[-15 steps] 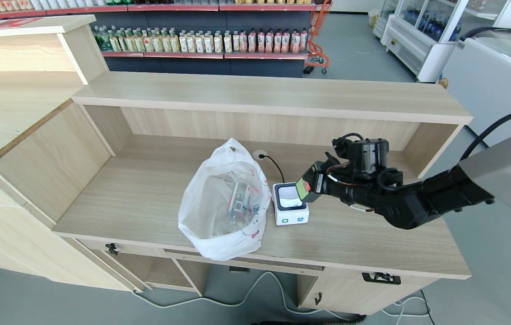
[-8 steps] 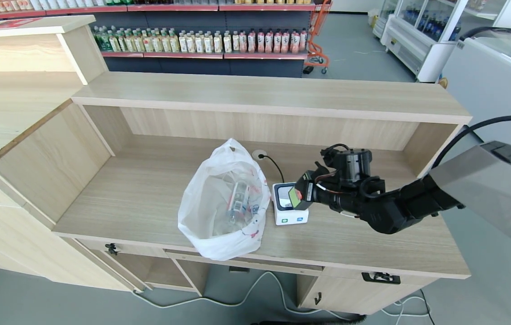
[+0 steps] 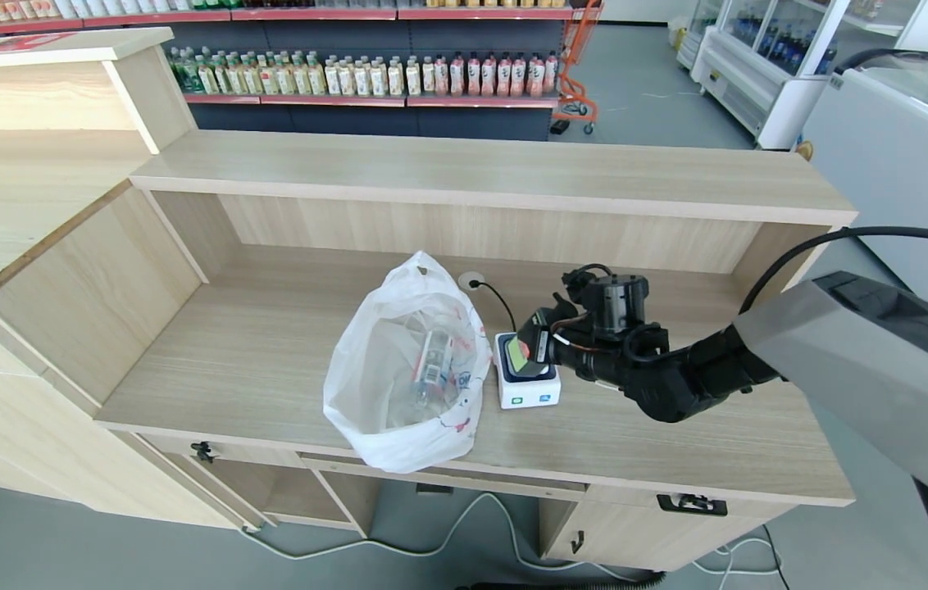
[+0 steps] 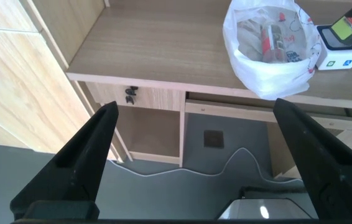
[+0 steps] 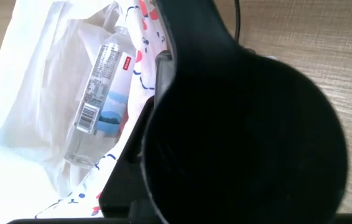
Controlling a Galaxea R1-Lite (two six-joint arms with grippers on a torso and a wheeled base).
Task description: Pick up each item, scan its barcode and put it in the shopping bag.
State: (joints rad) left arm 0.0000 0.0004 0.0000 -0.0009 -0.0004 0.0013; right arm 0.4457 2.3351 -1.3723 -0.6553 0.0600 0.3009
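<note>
A light wooden worktop (image 3: 267, 352) sits recessed below a raised wooden ledge (image 3: 480, 172) on its far side. A taller wooden cabinet (image 3: 29, 123) stands to the left. Black handles (image 3: 692, 504) sit on the fronts under the worktop's near edge, above a grey floor (image 3: 62, 541). Far back, store shelves (image 3: 366, 78) carry rows of bottles, with an orange trolley (image 3: 577, 74) beside them. Glass-fronted coolers (image 3: 767, 57) and a white chest freezer (image 3: 882, 139) line the right.

The shopping bag (image 3: 407, 369) sits near the front edge of the tabletop (image 3: 267, 352), roughly mid-way along, with a bottle (image 3: 434, 360) lying inside it. The scanner (image 3: 527, 397) is just beside the bag on its right, and its cable (image 3: 500, 300) runs back to a hole behind it. The right gripper (image 3: 528, 349) hangs right over the scanner with the item (image 3: 520, 358) clamped in it. Drink shelves (image 3: 366, 75) are way behind.
</note>
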